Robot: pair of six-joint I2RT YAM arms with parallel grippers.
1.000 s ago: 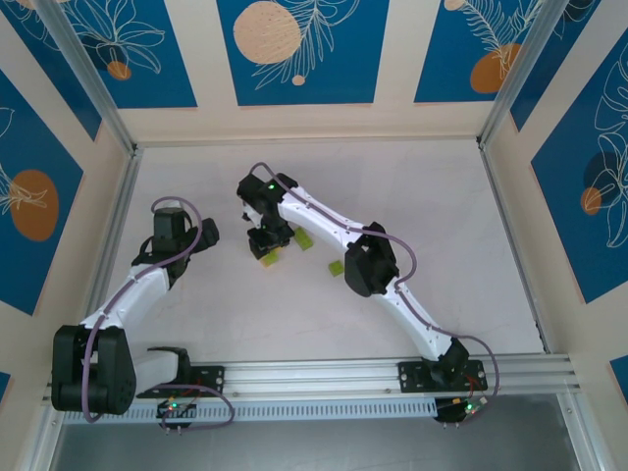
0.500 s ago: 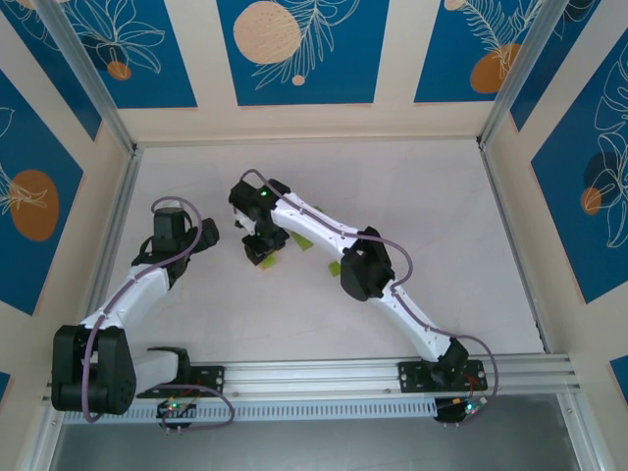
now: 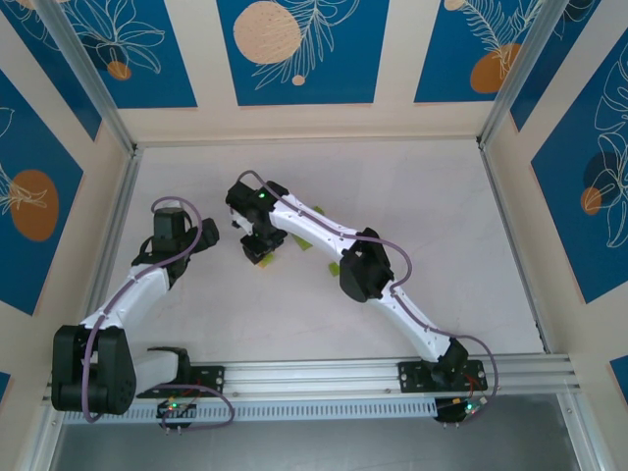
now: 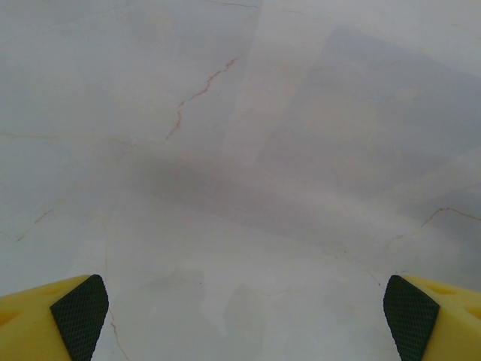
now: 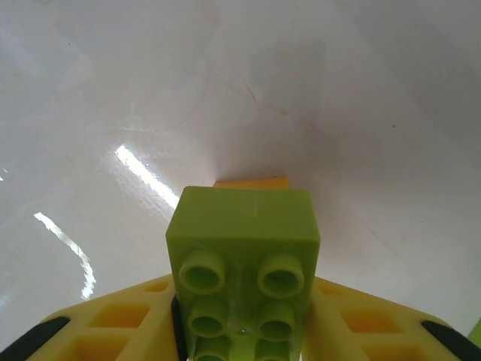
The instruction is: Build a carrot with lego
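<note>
Currently, right gripper (image 5: 244,289) is clamped on a lime-green brick (image 5: 244,248). The brick sits between the yellow fingers (image 5: 113,323) with its studded face toward the wrist camera. Left gripper (image 4: 244,316) is spread wide with nothing between its pads, over bare table (image 4: 225,150).

Risks, as judged from here:
- A sliver of an orange brick (image 5: 252,182) shows just past the far edge of the lime-green brick. Cannot tell whether the two are joined, touching or merely lined up. If they are not yet mated, a press with the studs slightly off would jam the corners rather than seat them.
- The table looks smooth and glossy. Nothing braces the orange brick, so a sideways component in the push could skate it away.
- The grip is on the brick's side walls. An off-centre load could cock the brick in the jaws or pop it out.
- The left arm (image 3: 147,280) stands apart to the left in the overhead view and gives no support; any correction falls to the right arm alone.

Position of the work:
- In the overhead view the right gripper (image 3: 260,243) is low over the table, left of centre.
- Three loose lime bricks lie to its right. One (image 3: 302,242) is close beside the forearm, another is half under the elbow, the third shows past the far side of the forearm.
- The held brick is centred in the jaws, the orange one directly beyond its far end.
</note>
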